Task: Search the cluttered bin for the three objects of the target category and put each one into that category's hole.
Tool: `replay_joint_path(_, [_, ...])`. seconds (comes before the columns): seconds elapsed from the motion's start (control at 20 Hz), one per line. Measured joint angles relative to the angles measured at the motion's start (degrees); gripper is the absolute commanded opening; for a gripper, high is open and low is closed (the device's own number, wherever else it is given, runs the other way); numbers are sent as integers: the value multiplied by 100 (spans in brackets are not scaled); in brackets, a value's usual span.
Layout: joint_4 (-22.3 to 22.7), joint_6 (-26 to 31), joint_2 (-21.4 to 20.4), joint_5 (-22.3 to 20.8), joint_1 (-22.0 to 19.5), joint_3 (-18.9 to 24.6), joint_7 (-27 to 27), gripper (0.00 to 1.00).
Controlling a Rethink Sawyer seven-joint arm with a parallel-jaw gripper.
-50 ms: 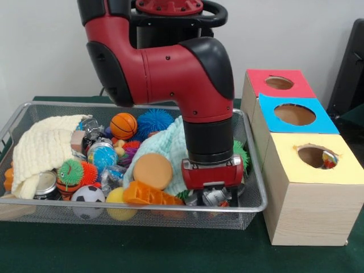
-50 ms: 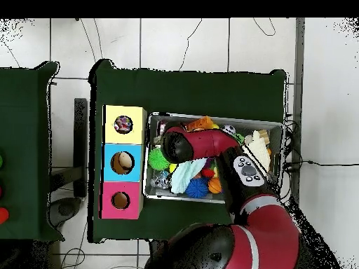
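Orange toy [image 1: 151, 195] beside jaws [image 1: 213, 197] (in wire bin [image 1: 170, 209])

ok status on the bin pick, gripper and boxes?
Gripper down in wire bin, front corner by boxes; fingers buried in clutter. Something already in yellow box hole. Mint cloth against the arm.

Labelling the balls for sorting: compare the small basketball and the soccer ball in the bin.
The basketball is orange with black seams; the soccer ball is white with black patches. The basketball sits toward the bin's far side, the soccer ball against its near wall. Both are small, round toy balls.
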Motion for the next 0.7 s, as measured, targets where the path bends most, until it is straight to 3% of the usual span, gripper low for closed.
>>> replay_joint_path(0.3, [0,-3,-138,1,276,-124,1,100])
replay_joint_path(0.35, [0,-5,-163,2,322,-143,1,0])
replay_joint_path(0.7, [-2,-46,-268,2,831,-560,1,0])
